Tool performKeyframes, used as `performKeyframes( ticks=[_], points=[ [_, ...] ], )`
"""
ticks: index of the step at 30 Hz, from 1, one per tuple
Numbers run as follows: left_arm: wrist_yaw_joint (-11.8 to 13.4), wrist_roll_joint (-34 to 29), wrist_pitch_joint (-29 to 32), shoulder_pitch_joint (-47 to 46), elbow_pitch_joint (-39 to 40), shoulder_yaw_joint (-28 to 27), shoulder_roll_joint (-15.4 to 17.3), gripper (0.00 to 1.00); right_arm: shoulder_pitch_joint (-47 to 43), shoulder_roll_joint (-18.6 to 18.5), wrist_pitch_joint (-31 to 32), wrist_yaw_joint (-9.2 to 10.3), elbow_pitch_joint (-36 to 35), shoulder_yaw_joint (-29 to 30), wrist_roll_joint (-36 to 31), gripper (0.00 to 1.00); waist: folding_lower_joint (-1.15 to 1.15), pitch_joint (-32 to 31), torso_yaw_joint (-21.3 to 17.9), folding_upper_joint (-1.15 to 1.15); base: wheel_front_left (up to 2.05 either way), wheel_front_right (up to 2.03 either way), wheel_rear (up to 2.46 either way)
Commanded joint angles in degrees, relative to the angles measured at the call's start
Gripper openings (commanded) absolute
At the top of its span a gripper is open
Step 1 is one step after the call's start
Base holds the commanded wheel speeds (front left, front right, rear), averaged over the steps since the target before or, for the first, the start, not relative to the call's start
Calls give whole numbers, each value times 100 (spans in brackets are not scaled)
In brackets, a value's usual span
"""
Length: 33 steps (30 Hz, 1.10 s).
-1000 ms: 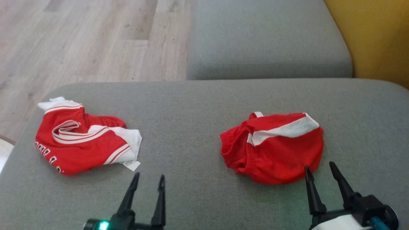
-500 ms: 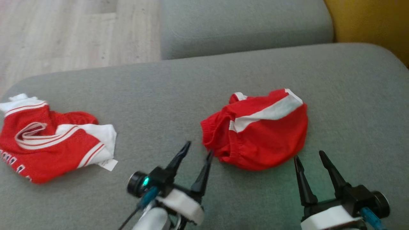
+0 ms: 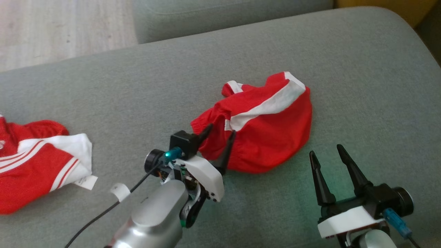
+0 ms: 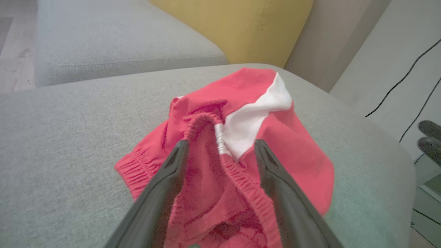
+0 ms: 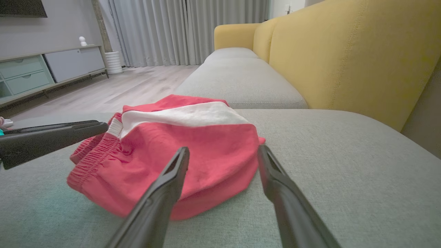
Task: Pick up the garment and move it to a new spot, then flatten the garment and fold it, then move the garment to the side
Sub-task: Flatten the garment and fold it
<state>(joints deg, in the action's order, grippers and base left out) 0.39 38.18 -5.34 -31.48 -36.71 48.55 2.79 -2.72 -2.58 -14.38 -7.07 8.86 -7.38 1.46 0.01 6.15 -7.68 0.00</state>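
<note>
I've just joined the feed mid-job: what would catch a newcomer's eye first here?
The crumpled red shorts with a white stripe stand out first, lying mid-cushion on the grey sofa. The left gripper has its open fingers framing their elastic waistband, while the right gripper hangs open just short of their near side. A second red-and-white garment lies bunched at the head view's left edge.

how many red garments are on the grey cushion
2. The red shorts with a white stripe lie centre-frame, at the left gripper's tips; the red-and-white striped jersey lies at the head view's left edge, partly cut off.
</note>
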Motion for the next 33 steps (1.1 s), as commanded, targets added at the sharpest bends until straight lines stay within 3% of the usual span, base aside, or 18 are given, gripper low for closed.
performKeyframes(
  ticks=[1,7,8,11,12,14,15,16,23,29,33],
  points=[
    [73,92,-27,-334,47,-107,10,100,218,-30,-62,-42,-188,-153,-4,100,-1,75,-91,0,0,0,0],
    [91,560,-142,-604,-372,88,10,100,238,-30,-62,-42,-178,-183,-16,100,-1,118,-183,0,0,0,0],
    [81,629,-155,-636,-424,127,10,95,236,-30,-62,-42,-176,-186,-19,100,-1,117,-193,0,0,0,0],
    [35,813,-169,-717,-562,273,10,66,230,-30,-62,-42,-172,-197,-20,100,-1,108,-217,0,0,0,0],
    [12,877,-164,-734,-594,330,9,49,229,-30,-62,-42,-169,-200,-21,100,-1,103,-225,0,0,0,0],
    [-6,1002,-145,-762,-639,454,9,30,230,-30,-62,-42,-163,-209,-21,100,-1,93,-241,0,0,0,0],
    [5,1054,-157,-781,-660,508,9,7,231,-30,-62,-42,-161,-216,-20,100,-1,87,-248,0,0,0,0],
    [16,1092,-183,-804,-680,563,9,0,233,-30,-62,-42,-160,-225,-21,100,-1,80,-256,0,0,0,0],
    [-40,1308,-475,-957,-809,892,9,0,198,-30,-62,-42,-108,-276,-10,100,-1,-67,-319,0,0,0,0],
    [-315,1571,-659,-1253,-463,1130,9,0,92,-30,-62,-42,-75,-301,78,100,-1,-377,-404,0,0,0,0],
    [-545,1901,-453,-2047,-95,1260,9,0,33,-30,-62,-42,-62,-385,147,100,-1,-679,-583,0,0,0,0]
  ],
)
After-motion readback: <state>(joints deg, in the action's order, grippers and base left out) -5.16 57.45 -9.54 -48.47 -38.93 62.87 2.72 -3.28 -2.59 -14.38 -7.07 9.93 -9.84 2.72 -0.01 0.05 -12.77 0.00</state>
